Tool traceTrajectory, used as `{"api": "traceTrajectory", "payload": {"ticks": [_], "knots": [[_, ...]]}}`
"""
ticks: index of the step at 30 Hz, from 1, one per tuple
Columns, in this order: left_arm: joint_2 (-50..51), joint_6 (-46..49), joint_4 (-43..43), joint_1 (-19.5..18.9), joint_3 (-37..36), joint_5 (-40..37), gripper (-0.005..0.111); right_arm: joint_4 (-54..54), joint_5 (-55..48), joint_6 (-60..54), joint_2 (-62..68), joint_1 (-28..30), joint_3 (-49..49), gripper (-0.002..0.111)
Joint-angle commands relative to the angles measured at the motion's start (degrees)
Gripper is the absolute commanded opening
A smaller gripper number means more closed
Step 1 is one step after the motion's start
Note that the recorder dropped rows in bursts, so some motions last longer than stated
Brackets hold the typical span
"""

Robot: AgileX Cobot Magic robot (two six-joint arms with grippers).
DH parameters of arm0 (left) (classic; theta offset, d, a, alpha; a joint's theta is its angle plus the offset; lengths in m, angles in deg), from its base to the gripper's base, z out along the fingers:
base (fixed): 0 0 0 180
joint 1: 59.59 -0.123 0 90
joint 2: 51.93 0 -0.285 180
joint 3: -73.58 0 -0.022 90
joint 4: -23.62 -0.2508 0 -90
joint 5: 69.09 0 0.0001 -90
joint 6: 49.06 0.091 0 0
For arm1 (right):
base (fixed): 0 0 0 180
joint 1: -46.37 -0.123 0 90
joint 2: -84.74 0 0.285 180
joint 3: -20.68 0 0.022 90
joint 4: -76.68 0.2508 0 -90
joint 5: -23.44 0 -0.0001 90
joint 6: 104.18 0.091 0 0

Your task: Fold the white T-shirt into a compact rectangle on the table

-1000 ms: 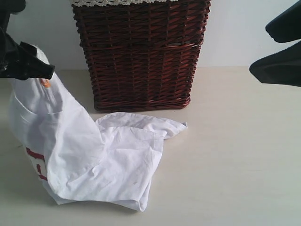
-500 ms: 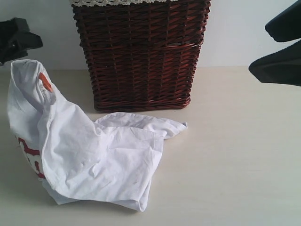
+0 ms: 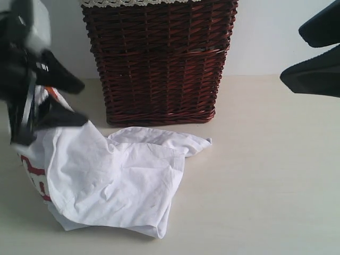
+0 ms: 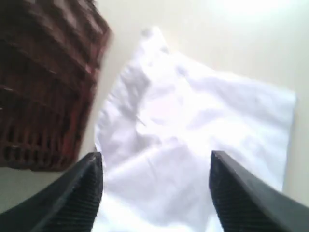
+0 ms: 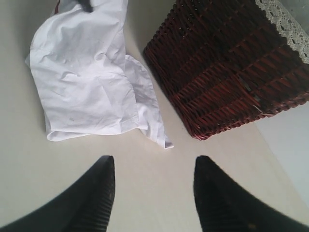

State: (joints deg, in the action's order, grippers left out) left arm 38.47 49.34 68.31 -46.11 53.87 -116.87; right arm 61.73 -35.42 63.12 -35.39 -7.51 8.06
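White T-shirt (image 3: 122, 180): crumpled in a loose heap on the left half of the tabletop (image 3: 265, 186), between the basket and the near edge. It is not folded into any rectangle.
Shirt shape: a flap reaches toward the middle of the tabletop. The left end bunches up higher, partly hidden behind the left tool.
Red print (image 3: 34, 175): a strip of red lettering shows along the heap's left side, mostly tucked under white cloth.
Basket (image 3: 159, 64): dark red-brown wicker with a pale lace trim (image 3: 133, 2) at the rim. It stands upright at the far edge, and the shirt's far side lies just beside its foot.
Left tool (image 3: 82, 104): blurred, it hangs over the raised left end of the shirt. In the left wrist view its fingers stand spread with nothing between them and the white cloth lies below, so it is released.
Right tool (image 3: 291, 53): up above the right far corner, well apart from the shirt. Its fingers are parted over bare tabletop, released and empty.
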Motion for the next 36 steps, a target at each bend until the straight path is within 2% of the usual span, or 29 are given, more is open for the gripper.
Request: {"api": "traceTrajectory", "payload": {"ticks": [1, 5, 8, 14, 16, 21, 25, 30, 32, 36], "knots": [[0.0, 2.8, -25.5, 7.7, -4.2, 6.1, 0.065, 0.0, 0.8, -0.2, -0.1, -0.1, -0.3, 0.049], [0.0, 3.8, -37.3, 13.5, -8.0, 11.4, 0.072, 0.0, 0.8, -0.2, -0.1, -0.1, -0.3, 0.049], [0.0, 3.7, -46.4, 16.0, -9.0, 11.6, 0.072, 0.0, 0.8, -0.2, -0.1, -0.1, -0.3, 0.049], [0.0, 2.9, -53.1, 16.3, -9.1, 8.5, 0.072, 0.0, 0.8, -0.2, -0.1, -0.1, -0.3, 0.049], [0.1, 2.9, -54.5, 16.3, -10.0, 10.7, 0.071, 0.0, 0.8, -0.2, -0.1, -0.1, -0.3, 0.049], [3.8, 3.1, -58.1, 16.2, -13.6, 21.7, 0.069, 0.0, 0.8, -0.2, -0.1, -0.1, -0.3, 0.049], [7.5, 1.8, -67.0, 16.2, -14.0, 26.0, 0.05, 0.0, 1.0, -0.2, -0.1, -0.1, -0.3, 0.049], [8.2, -3.7, -67.9, 16.2, -14.0, 33.9, 0.004, 0.0, 2.0, -0.2, -0.1, -0.1, -0.3, 0.049], [7.8, -7.3, -67.8, 16.2, -14.0, 36.4, 0.0, 0.0, 2.0, -0.2, -0.1, -0.1, -0.3, 0.049], [4.5, -25.8, -66.2, 16.2, -14.0, 42.9, 0.0, -0.2, 2.0, -0.2, -0.1, -0.1, -0.3, 0.049]]}}
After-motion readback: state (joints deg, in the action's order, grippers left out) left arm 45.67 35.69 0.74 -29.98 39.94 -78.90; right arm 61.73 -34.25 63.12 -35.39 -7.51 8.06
